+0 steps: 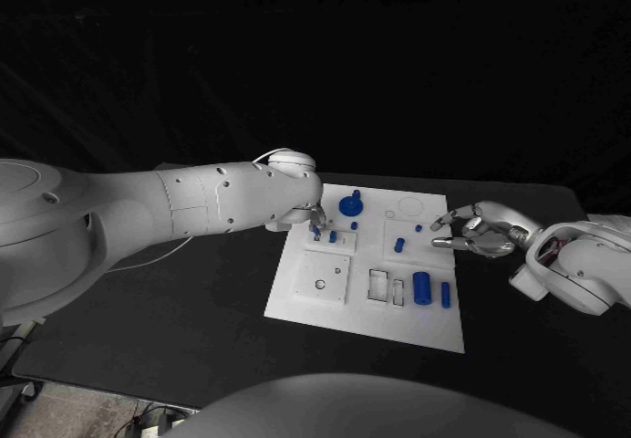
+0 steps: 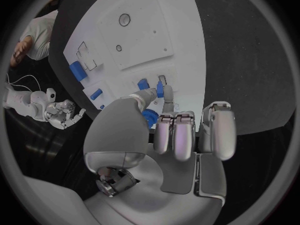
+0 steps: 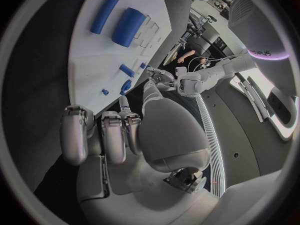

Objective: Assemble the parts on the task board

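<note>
Judging from the task board (image 1: 336,306), assembly is partly done at most. The white plate lies in the middle of the black tabletop (image 1: 158,338), and the blue parts are spread over it rather than gathered at one station.

A large blue cylinder (image 1: 421,286) and a slim blue bar (image 1: 446,294) lie flat near the board's near right corner, just beside the empty rectangular cut-outs (image 1: 387,286). I judge these two as not yet seated. A round blue knob (image 1: 351,204) stands at the far edge of the board. A short blue peg (image 1: 398,245) sits mid-board, with a smaller blue piece (image 1: 418,228) near it. The square inset with a small hole (image 1: 322,276) shows no part in it.

My left hand (image 1: 300,212) is at the board's far left corner. In the left wrist view its fingertips (image 2: 167,92) pinch a small blue part (image 2: 160,89) against the board, next to another blue piece (image 2: 144,83). Whether that part is fully inserted I cannot tell.

My right hand (image 1: 476,230) hovers at the board's right edge, fingers apart and loosely curved, holding nothing.

Remaining work, as I judge it: seat the pinched part, then place the cylinder and bar.
</note>
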Controlling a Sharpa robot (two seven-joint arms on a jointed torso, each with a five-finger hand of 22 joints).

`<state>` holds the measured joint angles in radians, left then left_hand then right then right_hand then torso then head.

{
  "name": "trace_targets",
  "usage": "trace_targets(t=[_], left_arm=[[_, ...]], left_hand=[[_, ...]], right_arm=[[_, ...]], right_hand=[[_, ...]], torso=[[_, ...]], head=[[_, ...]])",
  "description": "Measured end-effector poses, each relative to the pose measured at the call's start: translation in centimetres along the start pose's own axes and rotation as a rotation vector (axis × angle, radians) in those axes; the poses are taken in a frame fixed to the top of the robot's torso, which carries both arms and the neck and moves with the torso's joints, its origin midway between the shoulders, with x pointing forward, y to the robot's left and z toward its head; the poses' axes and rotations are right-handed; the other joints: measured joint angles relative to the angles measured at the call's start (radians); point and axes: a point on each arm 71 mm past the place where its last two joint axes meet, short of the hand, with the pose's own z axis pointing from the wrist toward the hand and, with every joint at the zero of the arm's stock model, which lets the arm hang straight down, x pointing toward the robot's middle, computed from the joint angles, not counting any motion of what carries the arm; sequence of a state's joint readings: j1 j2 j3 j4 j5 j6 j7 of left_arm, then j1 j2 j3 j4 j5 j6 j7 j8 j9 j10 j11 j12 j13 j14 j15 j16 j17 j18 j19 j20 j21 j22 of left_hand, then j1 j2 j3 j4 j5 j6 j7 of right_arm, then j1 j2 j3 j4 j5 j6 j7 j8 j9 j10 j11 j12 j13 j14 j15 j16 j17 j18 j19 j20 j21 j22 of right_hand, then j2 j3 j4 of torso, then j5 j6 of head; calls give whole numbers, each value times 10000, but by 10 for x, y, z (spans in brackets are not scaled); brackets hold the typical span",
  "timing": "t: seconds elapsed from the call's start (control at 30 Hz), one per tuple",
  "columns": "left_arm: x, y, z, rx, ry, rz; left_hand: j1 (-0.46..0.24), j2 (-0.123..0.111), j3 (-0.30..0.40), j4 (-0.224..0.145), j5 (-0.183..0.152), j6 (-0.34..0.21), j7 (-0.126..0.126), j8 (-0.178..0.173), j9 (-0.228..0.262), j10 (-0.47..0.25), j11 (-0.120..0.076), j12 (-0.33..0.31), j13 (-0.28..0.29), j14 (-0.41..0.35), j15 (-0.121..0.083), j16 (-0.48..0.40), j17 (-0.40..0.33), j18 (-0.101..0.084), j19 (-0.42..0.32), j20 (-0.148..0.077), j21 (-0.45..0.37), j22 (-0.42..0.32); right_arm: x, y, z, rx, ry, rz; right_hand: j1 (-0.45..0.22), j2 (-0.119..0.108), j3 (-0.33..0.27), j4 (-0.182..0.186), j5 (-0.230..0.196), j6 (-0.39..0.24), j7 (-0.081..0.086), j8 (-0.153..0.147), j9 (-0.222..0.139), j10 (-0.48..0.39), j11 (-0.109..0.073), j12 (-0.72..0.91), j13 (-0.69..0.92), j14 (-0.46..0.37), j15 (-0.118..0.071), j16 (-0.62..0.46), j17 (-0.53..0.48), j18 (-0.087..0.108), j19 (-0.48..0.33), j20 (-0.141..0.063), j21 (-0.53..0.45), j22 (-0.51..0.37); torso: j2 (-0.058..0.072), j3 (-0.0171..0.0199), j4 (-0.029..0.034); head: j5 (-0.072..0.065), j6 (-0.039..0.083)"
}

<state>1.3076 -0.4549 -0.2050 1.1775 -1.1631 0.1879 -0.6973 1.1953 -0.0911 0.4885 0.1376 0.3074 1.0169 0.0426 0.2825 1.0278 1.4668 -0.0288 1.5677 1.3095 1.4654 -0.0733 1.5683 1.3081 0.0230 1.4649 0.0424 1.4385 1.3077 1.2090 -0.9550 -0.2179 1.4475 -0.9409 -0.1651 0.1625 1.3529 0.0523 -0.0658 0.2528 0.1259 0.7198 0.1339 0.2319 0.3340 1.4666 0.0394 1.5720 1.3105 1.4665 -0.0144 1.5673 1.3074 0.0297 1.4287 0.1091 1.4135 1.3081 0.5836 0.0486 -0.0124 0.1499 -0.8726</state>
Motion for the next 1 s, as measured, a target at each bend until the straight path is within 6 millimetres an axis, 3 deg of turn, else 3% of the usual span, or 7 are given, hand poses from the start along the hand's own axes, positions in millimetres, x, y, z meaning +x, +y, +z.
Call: trace_targets(t=[0.37, 1.0], left_arm=[[7, 4, 0, 33, -493, -474], [14, 5, 4, -30, -488, -556]], left_hand=[[-1, 0, 2, 5, -36, 1, 1, -20, -22, 0, 1, 0, 0, 0, 0, 0, -1, 0, 0, 0, -76, -1], [-67, 13, 17, 43, -58, 4, 2, -46, -19, -1, 2, 0, 0, 0, 0, 0, -4, -1, 0, 1, -134, -1]], right_arm=[[2, -2, -2, 8, -33, 49], [4, -3, -2, -17, -68, 91]], right_hand=[[0, 0, -1, -1, 0, 0, 0, 0, 0, 0, 0, 0, 0, 0, 0, 0, 0, 0, 0, 0, 0, -1], [0, 0, -1, -1, 0, 0, 0, 0, 1, 0, 0, 0, 1, 0, 0, 0, -1, 0, 1, 0, 0, -3]], torso=[[-9, 1, -3], [16, -1, -6]], head=[[-58, 0], [-22, 0]])
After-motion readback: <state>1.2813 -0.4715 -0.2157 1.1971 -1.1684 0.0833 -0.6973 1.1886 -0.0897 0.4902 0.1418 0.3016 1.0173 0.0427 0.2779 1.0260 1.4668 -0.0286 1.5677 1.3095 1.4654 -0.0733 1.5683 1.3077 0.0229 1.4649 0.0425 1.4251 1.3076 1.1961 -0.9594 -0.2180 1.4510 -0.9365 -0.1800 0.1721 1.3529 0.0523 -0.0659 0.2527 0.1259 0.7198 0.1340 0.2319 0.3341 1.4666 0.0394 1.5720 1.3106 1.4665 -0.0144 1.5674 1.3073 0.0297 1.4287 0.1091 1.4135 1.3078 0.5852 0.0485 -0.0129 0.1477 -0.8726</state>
